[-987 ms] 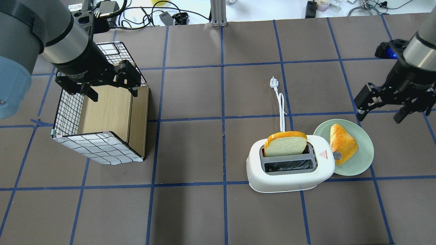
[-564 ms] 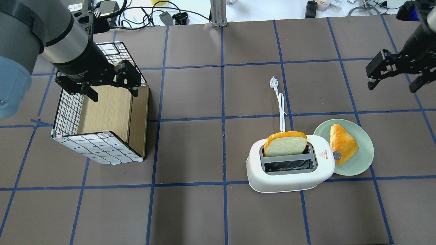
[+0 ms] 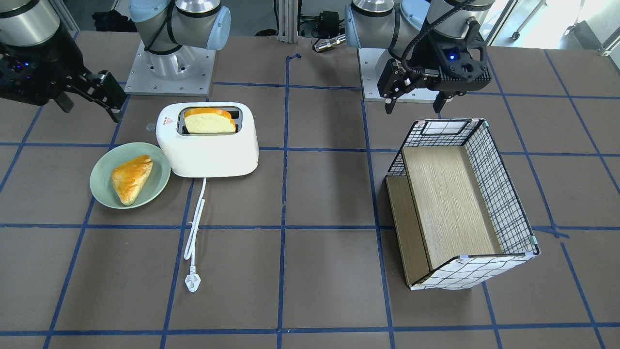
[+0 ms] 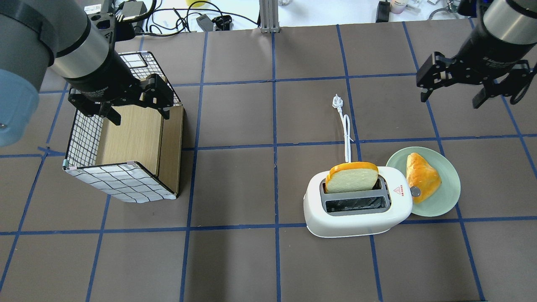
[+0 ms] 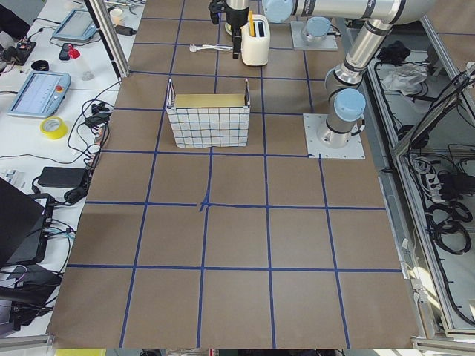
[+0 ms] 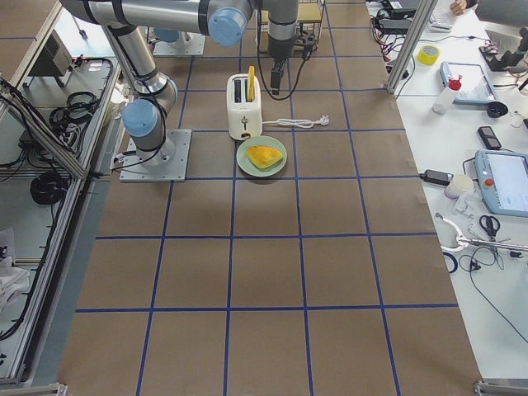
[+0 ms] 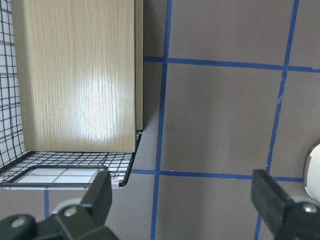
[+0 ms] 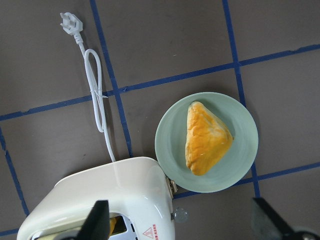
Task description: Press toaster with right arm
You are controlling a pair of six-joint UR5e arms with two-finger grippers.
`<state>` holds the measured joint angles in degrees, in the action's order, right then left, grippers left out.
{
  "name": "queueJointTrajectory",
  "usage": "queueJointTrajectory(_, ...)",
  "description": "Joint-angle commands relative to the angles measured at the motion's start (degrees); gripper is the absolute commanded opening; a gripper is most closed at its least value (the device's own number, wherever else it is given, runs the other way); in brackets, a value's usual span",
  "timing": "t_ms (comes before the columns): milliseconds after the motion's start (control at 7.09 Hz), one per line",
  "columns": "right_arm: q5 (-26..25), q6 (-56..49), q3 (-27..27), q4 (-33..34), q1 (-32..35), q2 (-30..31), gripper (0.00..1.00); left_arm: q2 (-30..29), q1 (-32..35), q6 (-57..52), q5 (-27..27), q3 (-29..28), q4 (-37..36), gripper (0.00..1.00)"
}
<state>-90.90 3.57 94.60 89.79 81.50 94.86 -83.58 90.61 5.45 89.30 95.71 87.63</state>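
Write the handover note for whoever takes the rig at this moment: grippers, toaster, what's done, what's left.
The right gripper is open and empty, in the air beyond the green plate, apart from the toaster.
The left gripper is open and empty, in the air by the checked basket.
The toaster stands beside the plate, a bread slice high in one slot, the other empty; its cord lies loose on the table.
Done: nothing looks pressed.
Left: bring the right gripper to the toaster and press.
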Motion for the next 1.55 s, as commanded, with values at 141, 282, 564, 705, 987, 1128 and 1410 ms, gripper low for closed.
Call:
queueJointTrajectory(141,-0.2,3.6,0.1,0.0,5.0,0.1,1.00,0.0,0.0,0.0,0.0,0.0,0.0,1.00)
queueJointTrajectory(282,-0.4,3.5,0.1,0.0,4.9,0.1,1.00,0.0,0.0,0.0,0.0,0.0,0.0,1.00)
queueJointTrajectory(564,-0.4,3.5,-0.1,0.0,4.9,0.1,1.00,0.0,0.0,0.0,0.0,0.0,0.0,1.00)
queueJointTrajectory(705,-0.4,3.4,-0.1,0.1,4.9,0.0,1.00,0.0,0.0,0.0,0.0,0.0,0.0,1.00)
queueJointTrajectory(987,-0.3,3.4,-0.1,0.2,4.9,0.0,1.00,0.0,0.0,0.0,0.0,0.0,0.0,1.00)
queueJointTrajectory(1128,-0.4,3.3,-0.1,1.0,4.9,0.0,1.00,0.0,0.0,0.0,0.0,0.0,0.0,1.00)
queueJointTrajectory(1410,-0.5,3.3,-0.1,1.0,4.9,0.0,1.00,0.0,0.0,0.0,0.0,0.0,0.0,1.00)
